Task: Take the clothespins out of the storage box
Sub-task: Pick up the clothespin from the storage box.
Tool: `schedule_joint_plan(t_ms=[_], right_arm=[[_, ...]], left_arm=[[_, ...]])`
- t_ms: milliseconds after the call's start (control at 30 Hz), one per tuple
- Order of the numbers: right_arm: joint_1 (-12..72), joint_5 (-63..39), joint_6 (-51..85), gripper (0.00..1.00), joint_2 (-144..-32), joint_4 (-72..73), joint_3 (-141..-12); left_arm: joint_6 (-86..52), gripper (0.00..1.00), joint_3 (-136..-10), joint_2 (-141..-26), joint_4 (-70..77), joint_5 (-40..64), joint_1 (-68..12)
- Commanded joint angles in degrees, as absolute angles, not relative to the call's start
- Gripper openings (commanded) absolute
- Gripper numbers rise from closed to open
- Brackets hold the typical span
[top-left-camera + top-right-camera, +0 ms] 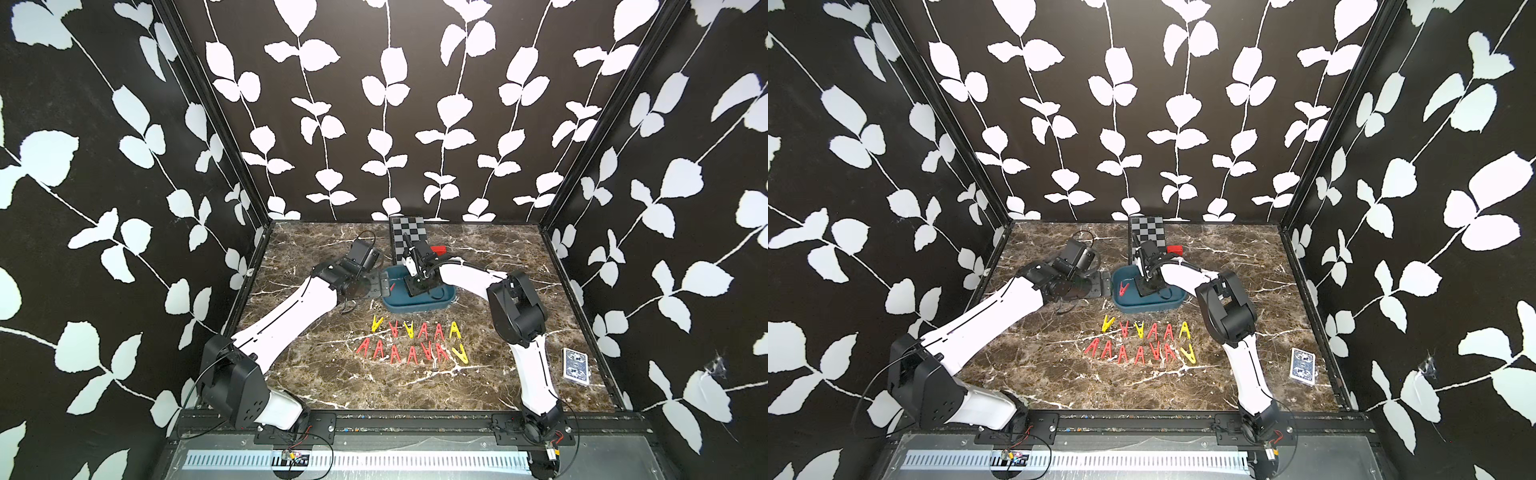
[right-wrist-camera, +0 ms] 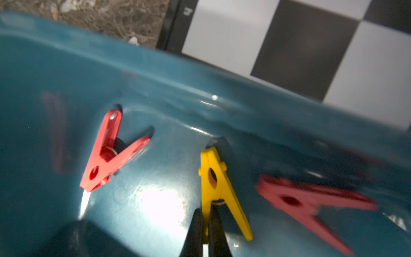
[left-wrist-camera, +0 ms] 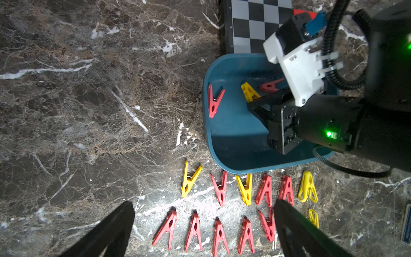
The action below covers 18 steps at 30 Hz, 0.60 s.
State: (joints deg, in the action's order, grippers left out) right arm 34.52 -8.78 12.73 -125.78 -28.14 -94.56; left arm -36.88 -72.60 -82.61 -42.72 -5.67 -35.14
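- The right gripper (image 2: 206, 227) reaches down into the storage box (image 1: 415, 308). Its jaws are pinched together on one leg of a yellow clothespin (image 2: 213, 184), which lies near the box's 12 o'clock wall.
- Two more pins lie in the box, one on each side of the yellow one. A red clothespin (image 1: 1123, 288) is at the 9 o'clock end. A second red one (image 2: 300, 200) looks blurred in the right wrist view.
- The left gripper (image 3: 203, 203) hovers just beside the box's rim at 9 o'clock, fingers spread wide apart with nothing between them.
- Thirteen clothespins (image 1: 412, 354) lie flat on the marble tabletop (image 1: 316, 386) at 6 o'clock of the box, in two rows.
- The row nearer the box has six, three yellow and three red.
- The farther row has seven: six red, and one yellow at its 3 o'clock end.
- A checkered board (image 1: 409, 232) lies at the box's 12 o'clock.
- A small red block (image 1: 438, 249) sits at about 1 o'clock.
- A deck of cards (image 1: 575, 365) lies well apart at 4 o'clock.
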Motion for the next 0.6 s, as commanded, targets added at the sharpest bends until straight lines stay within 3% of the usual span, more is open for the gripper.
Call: schedule_joint_plan(t_ms=[0, 567], right_arm=[[35.14, -8.71, 12.17, 0.00, -123.67, -30.49, -95.14], [36.74, -7.66, 23.49, 0.00, -103.32, -28.31, -82.04]], left_arm=[[-36.74, 0.99, -71.81, -80.93, -41.38, -4.68, -34.75], [-32.82, 0.99, -74.45, -85.52, -36.70, 2.16, -34.46]])
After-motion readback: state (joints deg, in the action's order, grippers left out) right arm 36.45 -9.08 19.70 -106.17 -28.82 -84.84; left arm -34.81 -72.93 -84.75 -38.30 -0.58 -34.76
